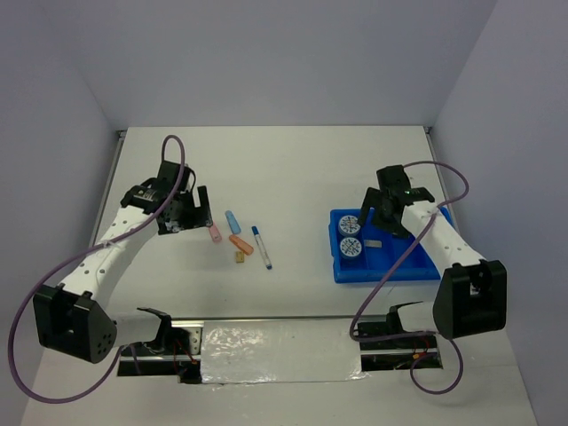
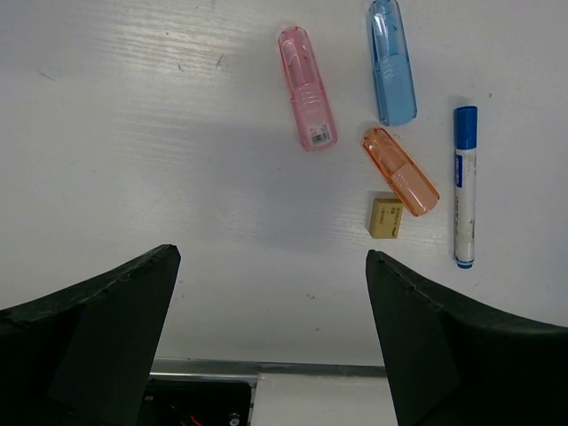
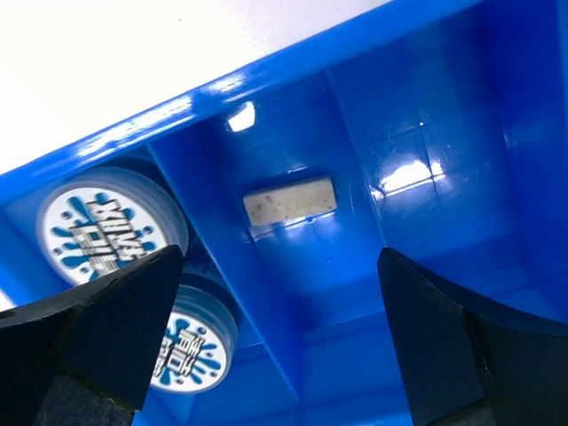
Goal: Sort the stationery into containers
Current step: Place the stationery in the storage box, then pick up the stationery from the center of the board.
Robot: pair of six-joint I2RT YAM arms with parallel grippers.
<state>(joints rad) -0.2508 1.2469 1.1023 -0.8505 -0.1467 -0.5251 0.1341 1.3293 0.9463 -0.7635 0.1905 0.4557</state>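
Hanging wide open over the tray, right pincer clears the grey block.

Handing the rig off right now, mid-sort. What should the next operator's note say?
Left gripper: open, empty, near the loose items.
Right gripper: open, empty, over the tray.
Done: two tape rolls share one end compartment; grey block lies in the next.
Left: pink bar, blue bar, orange bar, tan block and pen, all loose on the table.
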